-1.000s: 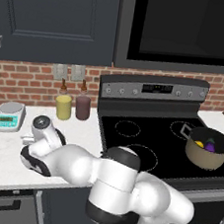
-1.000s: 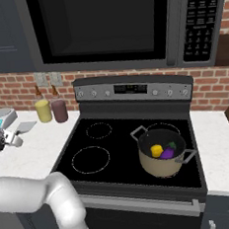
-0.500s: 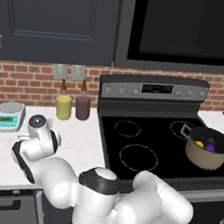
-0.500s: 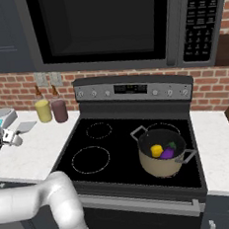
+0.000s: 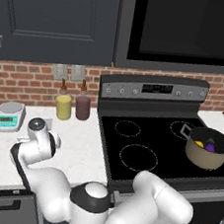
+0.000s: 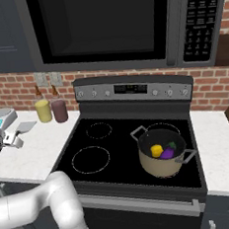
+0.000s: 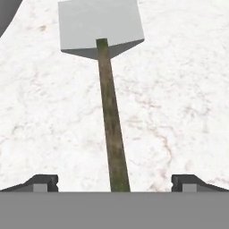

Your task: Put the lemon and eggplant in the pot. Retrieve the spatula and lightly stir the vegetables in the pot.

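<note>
The spatula (image 7: 112, 112) lies flat on the white marble counter, its light-grey squarish blade (image 6: 26, 127) pointing away from the hand. Its thin dark handle runs back between my fingertips (image 7: 42, 182). My gripper (image 7: 115, 183) is open, with one tip on each side of the handle's end and not touching it. From the right base the hand (image 6: 2, 139) hangs low over the counter's left part. The tan pot (image 6: 163, 164) stands on the stove's front right burner, holding the yellow lemon (image 6: 156, 150) and the purple eggplant (image 6: 168, 153); the same pot (image 5: 207, 154) appears in the left base view.
A pale yellow jar (image 5: 63, 107) and a maroon jar (image 5: 82, 107) stand by the brick wall left of the stove (image 5: 140, 137). A kitchen scale (image 5: 10, 115) sits behind the hand. A microwave (image 6: 108, 28) hangs above.
The arm's elbow has swung left and forward, low in front of the counter. The hand has stayed nearly still over the spatula. Pot, lemon and eggplant have not moved.
</note>
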Controlling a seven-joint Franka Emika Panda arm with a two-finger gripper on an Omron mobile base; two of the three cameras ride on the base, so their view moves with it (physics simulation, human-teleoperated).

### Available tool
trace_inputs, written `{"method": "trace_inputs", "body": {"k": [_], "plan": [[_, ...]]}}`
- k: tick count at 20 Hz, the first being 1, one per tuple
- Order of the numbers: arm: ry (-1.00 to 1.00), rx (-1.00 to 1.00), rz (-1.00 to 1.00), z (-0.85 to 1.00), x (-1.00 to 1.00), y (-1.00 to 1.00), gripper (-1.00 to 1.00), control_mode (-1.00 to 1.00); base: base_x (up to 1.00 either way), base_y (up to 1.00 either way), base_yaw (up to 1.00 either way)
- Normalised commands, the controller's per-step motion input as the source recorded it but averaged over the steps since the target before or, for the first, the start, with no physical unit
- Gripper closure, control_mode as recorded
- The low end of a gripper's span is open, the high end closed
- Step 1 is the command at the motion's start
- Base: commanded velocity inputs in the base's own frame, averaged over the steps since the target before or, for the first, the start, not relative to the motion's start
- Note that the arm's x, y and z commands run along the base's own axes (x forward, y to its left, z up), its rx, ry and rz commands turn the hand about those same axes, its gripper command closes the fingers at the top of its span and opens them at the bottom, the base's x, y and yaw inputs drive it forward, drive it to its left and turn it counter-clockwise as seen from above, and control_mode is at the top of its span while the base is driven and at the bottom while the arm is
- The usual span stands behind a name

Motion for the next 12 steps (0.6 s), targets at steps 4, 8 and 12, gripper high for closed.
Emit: {"method": "trace_inputs", "body": {"k": [4, 8, 12], "plan": [[0.00, 0.00, 0.00, -0.22, 0.09, 0.01, 1.00, -1.00, 0.00, 0.00, 0.00], [0.00, 0.00, 0.00, -0.11, 0.21, 0.05, 1.00, -1.00, 0.00, 0.00, 0.00], [0.00, 0.00, 0.00, -0.01, 0.30, 0.01, 1.00, -1.00, 0.00, 0.00, 0.00]]}}
